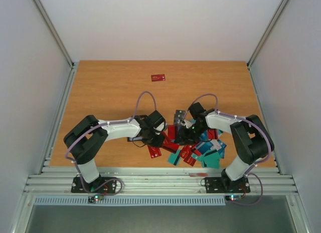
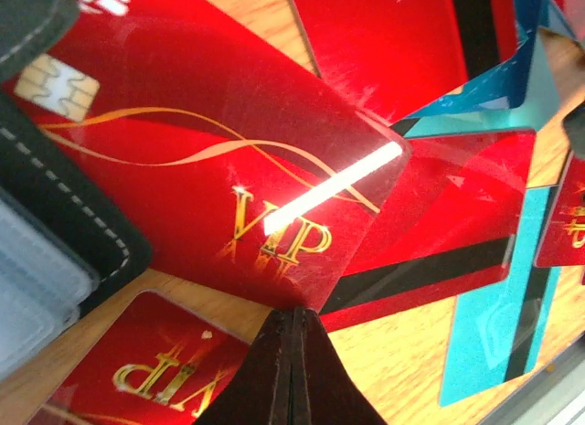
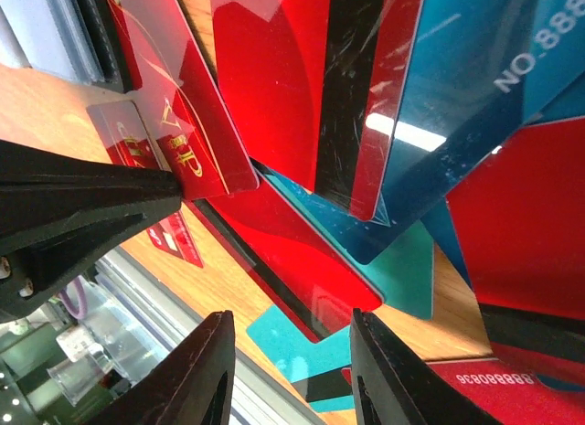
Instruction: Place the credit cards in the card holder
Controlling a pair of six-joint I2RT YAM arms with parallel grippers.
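Observation:
Red and teal credit cards (image 1: 193,150) lie in an overlapping pile on the table's near right. My left gripper (image 2: 294,308) is shut on the corner of a red VIP card (image 2: 210,160), which slants over the pile. The black card holder (image 2: 69,228), with white stitching and clear pockets, lies open at that card's left end, touching it. My right gripper (image 3: 292,356) hangs open low over the pile, above a red card with a black stripe (image 3: 302,260) and a teal card (image 3: 292,338). Nothing is between its fingers. In the top view both grippers (image 1: 150,133) (image 1: 188,134) meet at the pile's left.
One red card (image 1: 158,77) lies alone far back on the wooden table. The table's metal front rail (image 1: 160,180) runs just in front of the pile's near edge. Grey walls close in both sides.

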